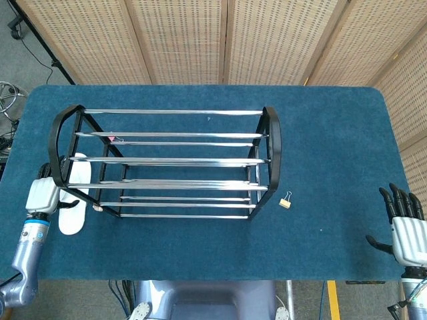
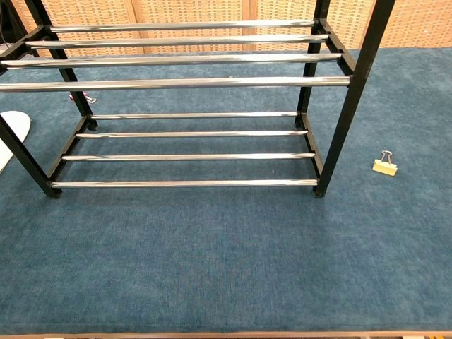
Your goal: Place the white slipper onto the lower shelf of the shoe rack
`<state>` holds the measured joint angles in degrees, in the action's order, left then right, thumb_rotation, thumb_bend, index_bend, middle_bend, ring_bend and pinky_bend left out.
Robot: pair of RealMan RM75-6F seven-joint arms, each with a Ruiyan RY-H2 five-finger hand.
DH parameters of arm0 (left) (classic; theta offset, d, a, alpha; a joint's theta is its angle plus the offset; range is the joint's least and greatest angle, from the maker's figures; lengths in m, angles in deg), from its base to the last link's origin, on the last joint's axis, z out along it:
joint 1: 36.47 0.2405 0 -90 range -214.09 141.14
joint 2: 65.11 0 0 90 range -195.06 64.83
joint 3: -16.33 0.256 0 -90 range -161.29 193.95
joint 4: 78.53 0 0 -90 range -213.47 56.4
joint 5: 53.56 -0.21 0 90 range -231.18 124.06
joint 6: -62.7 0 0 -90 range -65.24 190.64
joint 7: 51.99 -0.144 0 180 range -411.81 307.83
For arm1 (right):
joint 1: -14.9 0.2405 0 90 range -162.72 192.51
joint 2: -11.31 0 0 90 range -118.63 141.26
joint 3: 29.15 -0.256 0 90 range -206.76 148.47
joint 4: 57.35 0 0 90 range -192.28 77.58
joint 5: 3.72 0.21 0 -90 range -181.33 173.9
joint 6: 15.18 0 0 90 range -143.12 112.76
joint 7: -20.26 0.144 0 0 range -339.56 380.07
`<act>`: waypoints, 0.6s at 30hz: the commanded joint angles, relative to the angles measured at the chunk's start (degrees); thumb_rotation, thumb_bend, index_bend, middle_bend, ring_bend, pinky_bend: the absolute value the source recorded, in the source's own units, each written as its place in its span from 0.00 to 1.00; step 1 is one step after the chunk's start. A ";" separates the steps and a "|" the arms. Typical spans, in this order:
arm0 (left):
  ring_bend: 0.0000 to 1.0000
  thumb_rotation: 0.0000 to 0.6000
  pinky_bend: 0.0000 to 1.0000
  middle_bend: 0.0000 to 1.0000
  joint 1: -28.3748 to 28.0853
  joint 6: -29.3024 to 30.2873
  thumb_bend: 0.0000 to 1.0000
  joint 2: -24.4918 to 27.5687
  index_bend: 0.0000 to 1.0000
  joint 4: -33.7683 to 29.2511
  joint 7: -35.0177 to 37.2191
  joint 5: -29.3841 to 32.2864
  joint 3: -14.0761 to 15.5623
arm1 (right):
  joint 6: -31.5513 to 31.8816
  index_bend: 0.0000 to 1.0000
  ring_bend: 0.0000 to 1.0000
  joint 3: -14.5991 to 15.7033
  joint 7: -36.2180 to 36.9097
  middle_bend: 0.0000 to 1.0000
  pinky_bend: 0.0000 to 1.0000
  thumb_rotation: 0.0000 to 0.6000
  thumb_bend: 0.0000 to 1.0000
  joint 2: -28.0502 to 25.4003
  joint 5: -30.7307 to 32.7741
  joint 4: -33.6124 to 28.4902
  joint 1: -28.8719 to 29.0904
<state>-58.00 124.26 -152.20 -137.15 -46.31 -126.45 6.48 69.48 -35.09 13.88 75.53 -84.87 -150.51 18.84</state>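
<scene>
Fingers of left hand (image 1: 43, 195) beside white slipper (image 1: 71, 215), closure unclear, right hand (image 1: 406, 232) fingers spread, shoe rack (image 1: 167, 163) between.

Bright even overhead light, sharp focus, soft shadows, glare on chrome rack bars (image 1: 167, 161), no blur.

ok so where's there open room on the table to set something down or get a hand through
Bare cloth runs between the shoe rack and the near table edge, and across the right side from the binder clip to the right hand. The lower shelf holds nothing. It is crowded at the rack's left end, where the left hand is beside the white slipper.
</scene>
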 commanded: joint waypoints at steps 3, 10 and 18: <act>0.00 1.00 0.00 0.00 -1.18 -1.28 0.00 -1.97 0.00 3.86 0.41 0.86 -0.47 | -0.29 0.00 0.00 -0.13 0.21 0.00 0.00 1.00 0.00 -0.12 0.51 0.03 0.04; 0.00 1.00 0.00 0.00 -3.26 -1.87 0.07 -4.82 0.02 9.53 2.43 -0.46 -0.48 | -0.77 0.00 0.00 -0.07 -0.04 0.00 0.00 1.00 0.00 -0.12 0.86 -0.02 0.16; 0.06 1.00 0.20 0.06 -4.42 -1.82 0.23 -7.86 0.21 15.14 3.60 -1.65 0.12 | -1.23 0.00 0.00 -0.26 -0.08 0.00 0.00 1.00 0.00 -0.37 1.78 -0.08 0.19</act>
<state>-62.23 122.45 -159.62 -122.55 -43.03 -127.86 6.44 68.27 -35.34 13.79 75.18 -83.11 -150.59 19.02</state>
